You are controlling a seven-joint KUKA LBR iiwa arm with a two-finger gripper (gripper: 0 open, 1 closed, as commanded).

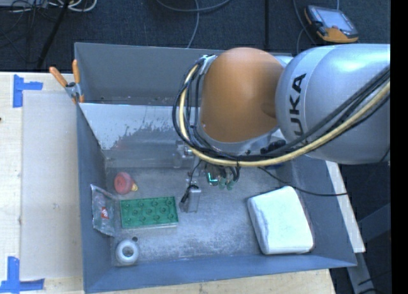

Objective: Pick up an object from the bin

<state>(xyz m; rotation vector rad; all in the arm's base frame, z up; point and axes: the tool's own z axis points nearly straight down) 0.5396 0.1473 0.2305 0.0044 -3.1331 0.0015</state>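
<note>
My gripper (189,201) hangs low over the middle of the bin floor, mostly hidden under the arm's orange cover. Its visible tip is just to the right of a flat green studded plate (149,212), close to the plate's right edge. Nothing shows in its grasp. A small red-pink rounded thing (123,183) lies up and to the left of the plate. A clear plastic packet (102,210) with a red mark lies against the plate's left edge.
A white rectangular block (280,220) lies at the right of the bin floor. A small white ring-shaped roll (128,251) sits near the front left corner. The arm and its cables cover the back right of the bin.
</note>
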